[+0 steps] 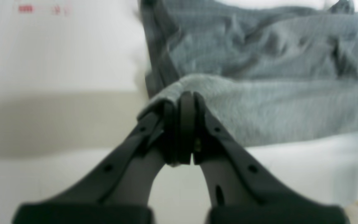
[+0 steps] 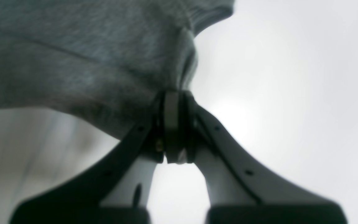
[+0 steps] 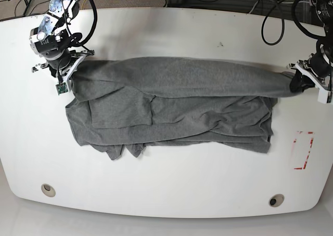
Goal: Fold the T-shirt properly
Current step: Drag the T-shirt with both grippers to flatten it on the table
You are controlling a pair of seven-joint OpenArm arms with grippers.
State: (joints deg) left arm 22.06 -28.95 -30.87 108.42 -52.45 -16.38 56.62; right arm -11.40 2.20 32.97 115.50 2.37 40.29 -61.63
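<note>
Softly rumpled, one heather-grey jersey T-shirt [image 3: 177, 108] lies stretched across the smooth white rounded worktop [image 3: 171, 33], each black gripper, left [image 1: 186, 96] and right [image 2: 172, 95], clamped tight on its cloth.

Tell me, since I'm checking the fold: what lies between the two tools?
In the base view, a raised band of the shirt spans from the right tool to the left tool.

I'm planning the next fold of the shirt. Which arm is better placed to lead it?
Neither clearly; I'd guess both together. The left claw and the right claw are each shut on opposite ends of the T-shirt, stretching its far edge taut above the table.
</note>
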